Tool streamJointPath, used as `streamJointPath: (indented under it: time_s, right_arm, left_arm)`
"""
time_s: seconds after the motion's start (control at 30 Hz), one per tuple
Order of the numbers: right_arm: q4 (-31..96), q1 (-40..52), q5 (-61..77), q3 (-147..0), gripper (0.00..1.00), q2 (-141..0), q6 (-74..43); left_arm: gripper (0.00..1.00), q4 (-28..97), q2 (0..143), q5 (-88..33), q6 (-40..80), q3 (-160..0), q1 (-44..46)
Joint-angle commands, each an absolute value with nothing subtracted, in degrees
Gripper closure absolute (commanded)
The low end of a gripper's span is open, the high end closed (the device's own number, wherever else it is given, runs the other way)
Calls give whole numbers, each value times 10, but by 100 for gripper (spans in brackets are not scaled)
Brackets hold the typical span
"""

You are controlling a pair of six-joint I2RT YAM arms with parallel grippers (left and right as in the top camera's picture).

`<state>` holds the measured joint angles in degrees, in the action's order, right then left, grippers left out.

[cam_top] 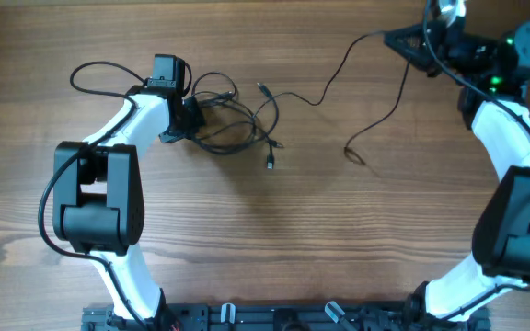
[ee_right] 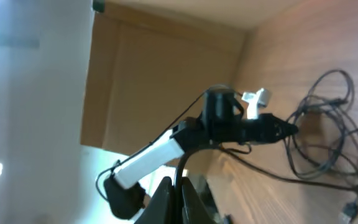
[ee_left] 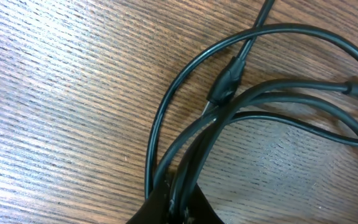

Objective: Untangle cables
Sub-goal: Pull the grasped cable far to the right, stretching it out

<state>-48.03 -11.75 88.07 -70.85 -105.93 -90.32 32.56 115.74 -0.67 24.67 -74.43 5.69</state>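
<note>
A tangle of thin black cables (cam_top: pixel 233 124) lies on the wooden table, left of centre. My left gripper (cam_top: pixel 190 118) is shut on its left side. In the left wrist view, several strands (ee_left: pixel 229 81) run down between the closed left gripper (ee_left: pixel 180 200) tips. Dark plugs stick out of the tangle. My right gripper (cam_top: pixel 392 39) is raised at the far right and shut on one long cable (cam_top: pixel 339 69), whose free end (cam_top: pixel 350 150) trails on the table. The right wrist view shows that strand (ee_right: pixel 178 177) pinched in the right gripper (ee_right: pixel 179 196).
A thicker black arm wire (cam_top: pixel 99 72) loops behind the left arm. A dark rail (cam_top: pixel 247 317) runs along the front edge. A cardboard wall (ee_right: pixel 154 74) stands beyond the table in the right wrist view.
</note>
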Motion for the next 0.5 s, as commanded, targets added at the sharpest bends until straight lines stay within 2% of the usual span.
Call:
streamJointPath:
  time_s: [0.0,0.1,0.2,0.37,0.47]
  right_arm:
    - [-335,-119,860,-705,96,-1085,-649]
    - [-123,-119,770,-705,95,-1086,-474]
    - [39,-119,651,-705,95,-1086,-357]
    - [252,-119,415,-705,95,-1086,-243]
    - [335,-119,324,-705,96,-1086,-220]
  left_arm:
    - [91,336,1175,22,254,-731,49]
    - [91,336,1175,22,254,-731,49]
    - [91,336,1175,22,254,-731,49]
    - [91,333,1175,20,260,-731,49]
    - [90,331,1175,20,260,-731,49]
